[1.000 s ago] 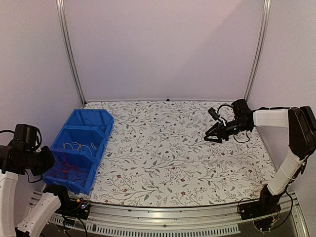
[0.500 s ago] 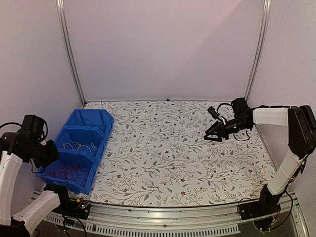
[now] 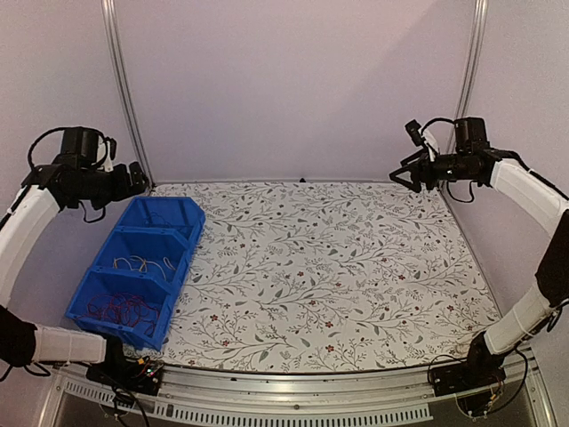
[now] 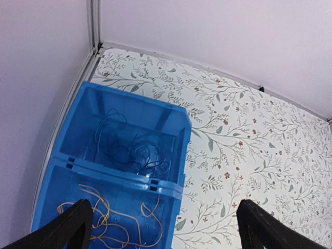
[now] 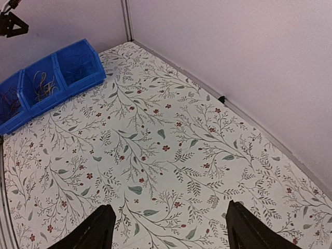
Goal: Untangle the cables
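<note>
Both arms have swung up high above the surface (image 3: 338, 267); left end effector (image 3: 135, 174) and right end effector (image 3: 402, 174) hang spread, empty. Cables (image 3: 120, 310) lie colour-sorted in the blue bin (image 3: 190, 233); a careless low return could snag strands.

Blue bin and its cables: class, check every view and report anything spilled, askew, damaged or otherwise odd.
Nothing stands out. The blue bin sits flat at the left edge of the table, walls intact. Blue cables lie in its far compartment, yellow cables in the middle, red cables in the near one; no strand hangs over a wall.
</note>
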`<state>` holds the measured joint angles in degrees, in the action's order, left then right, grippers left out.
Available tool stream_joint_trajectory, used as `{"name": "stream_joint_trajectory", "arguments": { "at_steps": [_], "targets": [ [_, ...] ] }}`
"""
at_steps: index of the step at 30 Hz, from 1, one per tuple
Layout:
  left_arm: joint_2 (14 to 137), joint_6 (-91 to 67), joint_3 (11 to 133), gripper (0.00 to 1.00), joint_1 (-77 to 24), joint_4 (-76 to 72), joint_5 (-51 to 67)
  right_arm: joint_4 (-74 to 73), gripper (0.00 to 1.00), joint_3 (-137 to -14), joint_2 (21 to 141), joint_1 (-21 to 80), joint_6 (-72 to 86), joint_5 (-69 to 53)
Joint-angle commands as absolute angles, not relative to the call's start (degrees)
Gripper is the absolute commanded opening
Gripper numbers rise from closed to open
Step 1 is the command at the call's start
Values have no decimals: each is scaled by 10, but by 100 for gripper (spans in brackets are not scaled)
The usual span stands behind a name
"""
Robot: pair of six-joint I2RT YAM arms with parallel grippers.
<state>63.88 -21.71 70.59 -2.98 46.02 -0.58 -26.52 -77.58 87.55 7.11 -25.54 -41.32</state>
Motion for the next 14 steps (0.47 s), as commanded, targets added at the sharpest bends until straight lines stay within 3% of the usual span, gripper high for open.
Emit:
{"name": "stream_joint_trajectory", "arguments": {
  "at_steps": [1,7,14],
  "targets": [
    [698,-143,750,100,-88,326,25,-240,96,-819,833,44,-170,-336],
    [793,-106,808,100,-176,290,15,-192,99,-813,779,44,-104,-209],
    [812,-93,832,100,-247,222,-24,-160,99,-754,723,44,-110,-177]
  ]
}}
